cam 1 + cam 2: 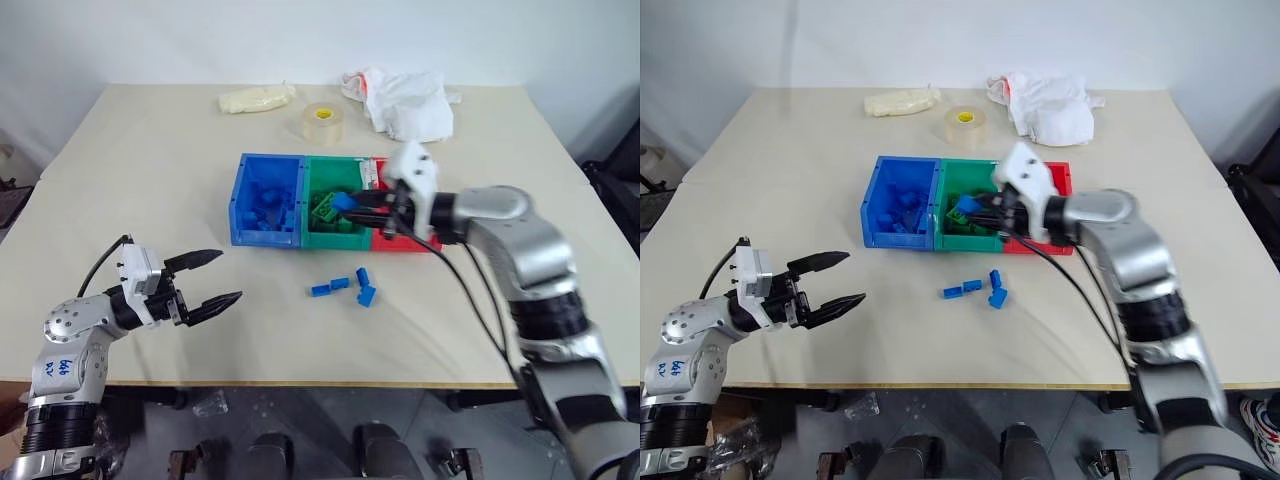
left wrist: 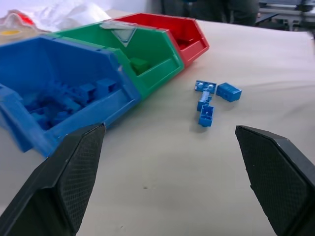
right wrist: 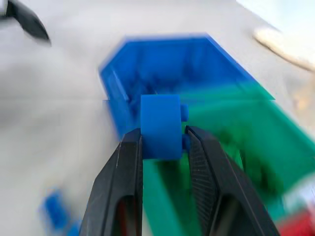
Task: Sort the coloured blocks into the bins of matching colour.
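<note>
- We see the right gripper (image 3: 162, 142) clamped on one blue block (image 3: 160, 126), held above the green bin (image 1: 335, 210).
- The left gripper (image 1: 215, 278) hangs over the near left part of the desk (image 1: 150, 170) with its fingers spread apart and nothing between them, not far from the blue bin.
- The three bins stand joined in a row at the middle of the desk: blue, then green, then the red bin (image 2: 189, 34).
- The blue bin already has a heap of blue blocks inside; the green one has green pieces.
- Four loose blue blocks (image 1: 345, 287) lie in a small cluster on the desk just in front of the green bin.
- At the far side we find a roll of tape (image 1: 322, 121), a white crumpled bag (image 1: 405, 100) and a pale yellowish bundle (image 1: 257, 98).
</note>
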Available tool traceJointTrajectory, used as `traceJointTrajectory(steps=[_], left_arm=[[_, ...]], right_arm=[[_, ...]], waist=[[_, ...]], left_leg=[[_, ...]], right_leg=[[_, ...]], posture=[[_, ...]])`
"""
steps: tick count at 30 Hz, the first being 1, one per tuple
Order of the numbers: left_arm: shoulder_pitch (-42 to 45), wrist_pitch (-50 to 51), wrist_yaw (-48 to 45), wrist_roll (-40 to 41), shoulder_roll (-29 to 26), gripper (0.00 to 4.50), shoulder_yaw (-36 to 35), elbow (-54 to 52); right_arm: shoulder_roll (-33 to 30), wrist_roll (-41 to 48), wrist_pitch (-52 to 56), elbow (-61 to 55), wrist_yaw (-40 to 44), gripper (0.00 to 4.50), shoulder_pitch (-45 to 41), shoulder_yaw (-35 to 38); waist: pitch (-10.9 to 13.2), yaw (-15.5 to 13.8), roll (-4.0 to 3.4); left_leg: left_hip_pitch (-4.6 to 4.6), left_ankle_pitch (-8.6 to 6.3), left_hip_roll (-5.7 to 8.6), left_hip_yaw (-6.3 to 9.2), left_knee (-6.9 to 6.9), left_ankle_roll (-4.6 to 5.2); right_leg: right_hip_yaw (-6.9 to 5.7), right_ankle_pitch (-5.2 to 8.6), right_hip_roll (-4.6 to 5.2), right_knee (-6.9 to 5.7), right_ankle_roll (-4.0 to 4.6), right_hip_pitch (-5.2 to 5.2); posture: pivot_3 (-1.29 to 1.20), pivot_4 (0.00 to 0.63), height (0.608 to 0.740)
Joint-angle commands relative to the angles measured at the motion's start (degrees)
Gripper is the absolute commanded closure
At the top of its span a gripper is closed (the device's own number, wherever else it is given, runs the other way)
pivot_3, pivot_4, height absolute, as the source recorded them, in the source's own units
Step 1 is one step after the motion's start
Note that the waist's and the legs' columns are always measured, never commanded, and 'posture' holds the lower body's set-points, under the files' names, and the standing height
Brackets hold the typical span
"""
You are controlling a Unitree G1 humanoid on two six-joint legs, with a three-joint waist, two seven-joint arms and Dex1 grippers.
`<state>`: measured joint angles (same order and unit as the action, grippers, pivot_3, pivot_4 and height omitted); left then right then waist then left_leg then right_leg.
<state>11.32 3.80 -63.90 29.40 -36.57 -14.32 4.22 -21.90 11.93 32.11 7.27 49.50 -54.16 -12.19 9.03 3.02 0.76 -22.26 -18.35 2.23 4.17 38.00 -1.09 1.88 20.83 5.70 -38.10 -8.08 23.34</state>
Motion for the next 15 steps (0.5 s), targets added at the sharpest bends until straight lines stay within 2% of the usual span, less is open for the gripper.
traceJointTrajectory(steps=[1, 7, 8, 11, 15], left_arm=[[1.1, -1.3, 0.4, -0.1, 0.5, 0.0, 0.1, -0.4], [1.4, -1.8, 1.3, -0.4, 1.2, 0.0, 0.8, -0.8], [1.4, -1.9, 1.6, -0.5, 1.3, 0.0, 0.9, -0.9], [1.4, -2.0, 2.2, -0.6, 1.5, 0.0, 0.8, -1.3], [1.3, -2.3, 2.4, -0.5, 1.3, 0.0, 0.6, -1.3]], right_arm=[[6.9, -3.8, -8.6, 12.4, -4.4, 3.61, -6.6, -1.6], [17.9, -9.2, -22.4, 39.3, -11.0, 3.61, -18.7, -1.8], [19.0, -10.0, -24.0, 42.8, -12.0, 2.89, -20.0, -1.7], [20.6, -12.3, -29.4, 48.9, -13.6, 1.9, -22.1, -1.9], [20.3, -12.2, -33.3, 49.3, -12.1, 0.56, -22.4, -0.4]], waist=[[0.0, 0.5, 0.0], [0.0, 2.1, 0.0], [0.0, 2.3, 0.0], [0.0, 3.1, 0.0], [0.0, 3.7, -0.02]], left_leg=[[0.0, 0.0, 0.01, 0.0, -0.01, 0.0], [0.0, 0.0, 0.11, 0.08, 0.06, 0.0], [0.0, 0.0, 0.1, 0.08, 0.04, 0.0], [0.02, 0.0, 0.07, 0.17, 0.05, 0.0], [0.01, 0.0, 0.09, 0.25, 0.04, -0.01]], right_leg=[[-0.06, 0.0, -0.01, -0.08, 0.0, 0.05], [-0.34, -0.03, 0.09, -0.59, 0.06, 0.14], [-0.37, -0.04, 0.09, -0.57, 0.06, 0.14], [-0.6, -0.04, 0.11, -0.65, 0.07, 0.14], [-0.95, -0.04, 0.25, -0.67, 0.08, 0.14]], posture=[[0.0, 0.15, 0.74], [0.0, 0.15, 0.74], [0.0, 0.15, 0.74], [0.0, 0.15, 0.74], [0.0, 0.15, 0.74]])
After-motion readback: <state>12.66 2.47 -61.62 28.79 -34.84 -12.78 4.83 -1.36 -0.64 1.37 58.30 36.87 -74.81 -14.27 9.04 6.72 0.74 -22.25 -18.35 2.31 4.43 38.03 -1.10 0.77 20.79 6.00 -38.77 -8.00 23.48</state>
